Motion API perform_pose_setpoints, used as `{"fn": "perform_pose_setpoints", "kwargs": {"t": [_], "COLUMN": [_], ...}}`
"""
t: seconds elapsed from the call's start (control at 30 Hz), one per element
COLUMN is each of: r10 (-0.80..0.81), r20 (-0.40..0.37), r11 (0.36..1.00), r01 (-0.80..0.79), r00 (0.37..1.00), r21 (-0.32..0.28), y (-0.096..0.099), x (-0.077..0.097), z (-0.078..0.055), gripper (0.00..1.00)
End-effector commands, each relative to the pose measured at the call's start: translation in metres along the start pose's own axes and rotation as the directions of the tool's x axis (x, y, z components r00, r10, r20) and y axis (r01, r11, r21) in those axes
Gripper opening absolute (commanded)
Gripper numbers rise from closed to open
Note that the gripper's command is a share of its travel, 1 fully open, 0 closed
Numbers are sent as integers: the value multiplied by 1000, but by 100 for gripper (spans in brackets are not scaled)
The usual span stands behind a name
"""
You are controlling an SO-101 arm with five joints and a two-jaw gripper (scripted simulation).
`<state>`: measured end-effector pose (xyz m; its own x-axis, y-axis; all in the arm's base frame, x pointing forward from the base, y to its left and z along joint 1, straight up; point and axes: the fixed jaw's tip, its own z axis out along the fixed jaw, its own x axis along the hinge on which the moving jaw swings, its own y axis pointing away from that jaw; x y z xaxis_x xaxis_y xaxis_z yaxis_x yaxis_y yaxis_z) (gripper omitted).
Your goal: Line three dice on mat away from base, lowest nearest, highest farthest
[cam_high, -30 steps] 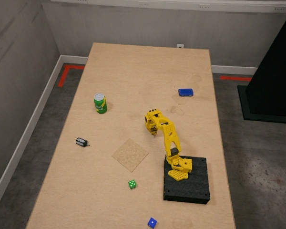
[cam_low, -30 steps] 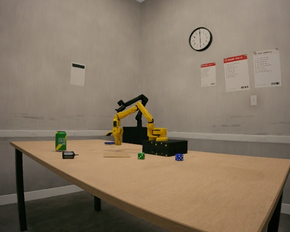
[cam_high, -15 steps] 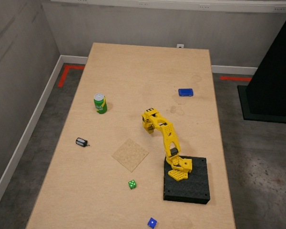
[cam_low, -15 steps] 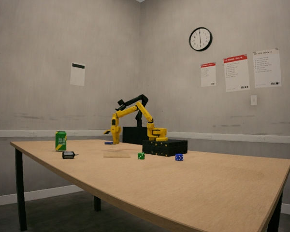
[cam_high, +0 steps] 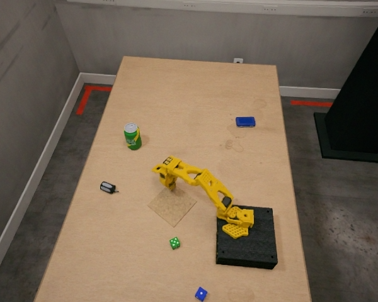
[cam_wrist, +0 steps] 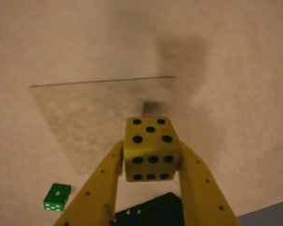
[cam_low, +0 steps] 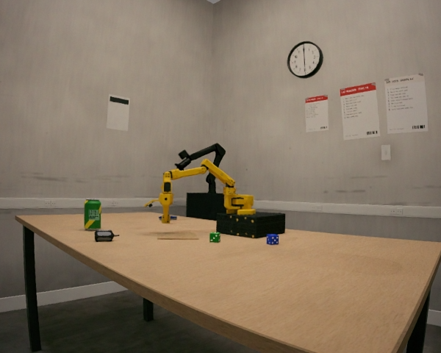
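- The wrist view is showing a yellow die (cam_wrist: 152, 151), which the top and exterior views aren't clearly revealing; the gripper (cam_high: 172, 187) (cam_low: 166, 220) (cam_wrist: 152, 150) is holding it between its fingers, with five pips showing on one face and six on the face beside it.
- The exterior view is showing the gripper pointing down and hanging above the counter (cam_high: 189, 90) (cam_low: 251, 273) (cam_wrist: 250, 71); the top view is placing it by the far corner of the mat (cam_high: 172, 206) (cam_low: 178, 235) (cam_wrist: 85, 110).
- The green die (cam_high: 174, 243) (cam_low: 214, 237) (cam_wrist: 58, 197) is appearing in all three views, resting on the counter off the near side of the mat.
- The blue die (cam_high: 201, 294) (cam_low: 273, 238) is sitting nearer still and to the right in the top view, showing one pip on top; the wrist view isn't including it.
- In the top view, the mat is lying as a diamond, one corner pointing near and another far; its sides are looking about equal, so no long axis is standing out.
- The dice are cubes, so none is having a long axis; the green and blue ones are sitting flat, off the mat.
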<state>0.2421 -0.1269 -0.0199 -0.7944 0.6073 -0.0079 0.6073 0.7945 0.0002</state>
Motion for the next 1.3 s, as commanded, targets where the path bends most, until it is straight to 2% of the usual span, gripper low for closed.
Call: {"fn": "perform_pose_setpoints", "kwargs": {"t": [0.0,0.17,1.27], "r10": [-115,-156,-156], "r20": [-22,-22,-22], "r11": [993,988,988], "r01": [115,156,156], "r00": [993,988,988], "r21": [1,1,1], "y": [31,42,42], "x": [1,4,4], "z": [1,2,2], "gripper": [0,0,0]}}
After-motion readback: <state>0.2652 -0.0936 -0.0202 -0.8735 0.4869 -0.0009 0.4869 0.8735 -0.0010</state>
